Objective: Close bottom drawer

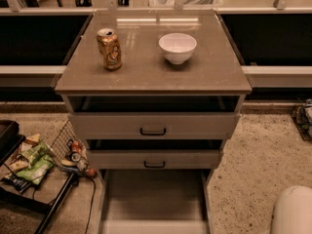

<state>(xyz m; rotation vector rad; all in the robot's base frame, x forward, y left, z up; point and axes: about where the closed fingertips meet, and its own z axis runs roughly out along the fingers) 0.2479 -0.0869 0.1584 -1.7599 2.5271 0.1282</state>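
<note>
The bottom drawer [154, 199] lies at lower centre of the frame, pulled far out; the top drawer [153, 126] and middle drawer [154, 159] stand slightly open; a can [109, 48] and a white bowl [177, 48] stand apart on the table [214, 77]; I cannot tell the end effector's state; a white rounded shape [292, 211] shows at lower right.
</note>
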